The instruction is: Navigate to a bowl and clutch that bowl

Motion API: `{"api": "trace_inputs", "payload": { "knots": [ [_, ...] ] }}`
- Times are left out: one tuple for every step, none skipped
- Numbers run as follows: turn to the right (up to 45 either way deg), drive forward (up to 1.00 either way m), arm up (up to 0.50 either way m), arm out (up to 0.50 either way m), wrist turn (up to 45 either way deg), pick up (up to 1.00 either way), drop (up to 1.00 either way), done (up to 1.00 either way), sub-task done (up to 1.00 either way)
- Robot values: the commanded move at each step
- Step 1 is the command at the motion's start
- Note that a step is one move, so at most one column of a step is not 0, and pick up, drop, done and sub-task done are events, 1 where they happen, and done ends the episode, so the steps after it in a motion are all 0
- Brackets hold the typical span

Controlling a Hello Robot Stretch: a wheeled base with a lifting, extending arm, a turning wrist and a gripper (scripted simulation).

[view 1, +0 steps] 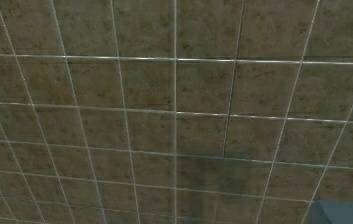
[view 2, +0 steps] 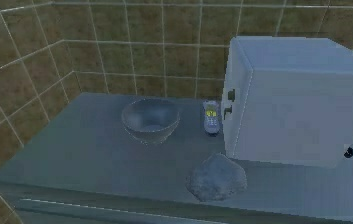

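A grey-blue bowl [view 2: 149, 119] stands upright on a grey-blue countertop [view 2: 74, 150] in the arm side view, left of the middle and near the tiled back wall. Its rim is round and its inside looks grey-blue.
A large pale box-shaped appliance [view 2: 299, 100] stands on the counter at the arm side view's right. A small handset-like object [view 2: 212, 118] lies between it and the bowl. A crumpled grey lump [view 2: 217, 178] lies nearer the front edge. Brown tiled wall [view 1: 174, 90] faces the forward view, with a blue corner [view 1: 344, 212] at its lower right.
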Motion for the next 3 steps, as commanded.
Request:
{"api": "trace_inputs", "payload": {
  "knots": [
    [0.0,0.0,0.38,0.0,0.0,0.0,0.0,0.0,0.0],
    [0.0,0.0,0.0,0.16,0.0,0.0,0.0,0.0,0.0],
    [0.0,0.0,0.0,0.0,45.0,0.0,0.0,0.0,0.0]
  ]
}}
